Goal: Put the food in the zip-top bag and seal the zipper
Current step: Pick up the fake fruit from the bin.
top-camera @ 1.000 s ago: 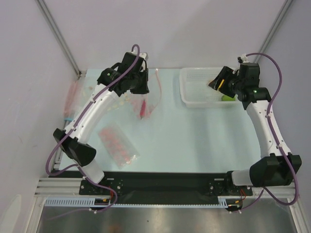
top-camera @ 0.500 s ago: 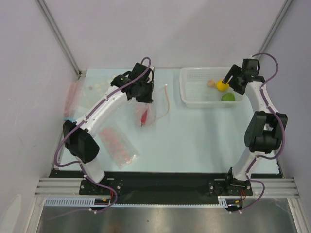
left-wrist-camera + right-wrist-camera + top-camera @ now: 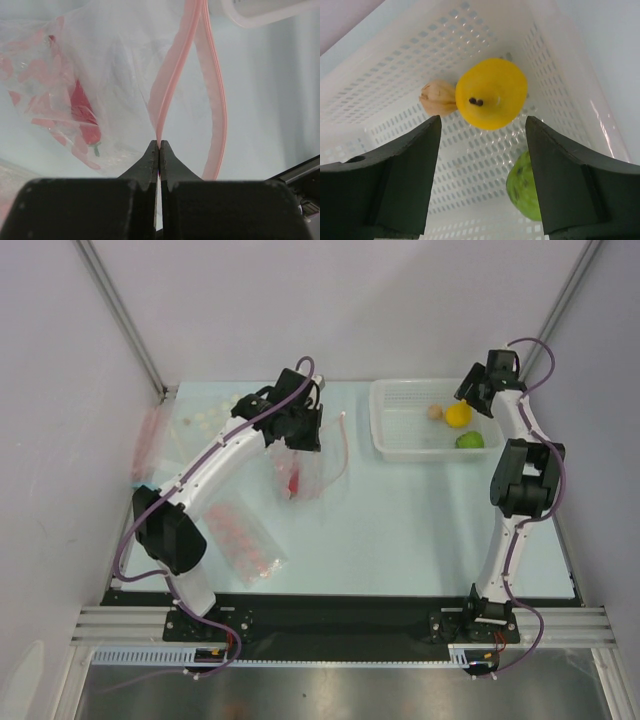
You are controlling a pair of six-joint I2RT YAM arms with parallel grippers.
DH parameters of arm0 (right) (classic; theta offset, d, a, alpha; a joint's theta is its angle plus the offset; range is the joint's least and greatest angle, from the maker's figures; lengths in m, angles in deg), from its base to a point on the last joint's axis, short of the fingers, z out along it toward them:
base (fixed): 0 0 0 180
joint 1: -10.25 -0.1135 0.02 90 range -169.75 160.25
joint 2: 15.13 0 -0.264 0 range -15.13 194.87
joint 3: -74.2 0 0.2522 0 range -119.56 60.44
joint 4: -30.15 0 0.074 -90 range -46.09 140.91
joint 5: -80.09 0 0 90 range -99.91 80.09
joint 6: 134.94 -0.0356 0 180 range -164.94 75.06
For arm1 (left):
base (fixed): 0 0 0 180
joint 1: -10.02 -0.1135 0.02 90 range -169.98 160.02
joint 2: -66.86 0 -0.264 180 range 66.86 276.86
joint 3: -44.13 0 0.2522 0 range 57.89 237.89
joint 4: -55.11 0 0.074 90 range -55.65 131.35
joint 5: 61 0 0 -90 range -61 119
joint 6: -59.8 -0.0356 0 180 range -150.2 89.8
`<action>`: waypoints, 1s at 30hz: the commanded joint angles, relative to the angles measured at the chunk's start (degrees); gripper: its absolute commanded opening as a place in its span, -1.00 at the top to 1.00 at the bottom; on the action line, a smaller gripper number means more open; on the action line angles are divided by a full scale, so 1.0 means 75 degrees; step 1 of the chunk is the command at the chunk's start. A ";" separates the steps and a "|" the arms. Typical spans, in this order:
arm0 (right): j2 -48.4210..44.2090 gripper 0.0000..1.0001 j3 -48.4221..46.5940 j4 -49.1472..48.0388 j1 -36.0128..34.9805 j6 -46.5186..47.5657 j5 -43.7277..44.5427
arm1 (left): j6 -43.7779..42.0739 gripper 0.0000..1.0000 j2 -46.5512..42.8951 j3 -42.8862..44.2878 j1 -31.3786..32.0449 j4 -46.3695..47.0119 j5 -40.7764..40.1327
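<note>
My left gripper (image 3: 159,146) (image 3: 303,430) is shut on the pink-red zipper strip (image 3: 172,75) of the clear zip-top bag (image 3: 305,472) and holds its mouth up; the other lip (image 3: 217,100) bows away, so the mouth gapes. The red chili pepper (image 3: 85,117) (image 3: 292,480) lies inside the bag. My right gripper (image 3: 482,125) (image 3: 472,392) is open above the white basket (image 3: 400,445), over the yellow pear-like fruit (image 3: 491,93) (image 3: 458,414). The beige bulb (image 3: 438,98) (image 3: 434,412) and the green round fruit (image 3: 525,186) (image 3: 467,440) also lie in the basket.
A flat packet of pink-red round pieces (image 3: 243,537) lies at the front left. Another pink packet (image 3: 150,435) and pale round pieces (image 3: 203,421) lie at the far left edge. Grey walls close the back and sides.
My left gripper has lowered the bag's mouth a little. My right arm has come down, its gripper now behind the basket, open over the yellow fruit.
</note>
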 commanded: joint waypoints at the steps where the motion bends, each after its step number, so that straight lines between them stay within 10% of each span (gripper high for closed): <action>1: 0.0396 -0.45 -0.0922 -0.0056 -0.0061 0.0308 0.0424 | -0.0001 1.00 0.0087 0.0459 0.0051 0.0083 0.0100; 17: 0.1417 -0.32 -0.1639 0.0261 -0.0483 0.0707 0.1093 | -0.0118 0.99 0.0380 0.0975 0.0040 -0.0117 -0.0052; 22: 0.1195 0.29 -0.1381 0.0074 -0.0506 0.0707 0.1175 | -0.0142 0.99 0.0310 0.0893 0.0052 -0.0140 -0.0134; 30: 0.0164 0.61 -0.0737 -0.0044 -0.0530 0.0859 0.0953 | -0.0119 0.99 0.0192 0.0869 0.0040 -0.0128 -0.0135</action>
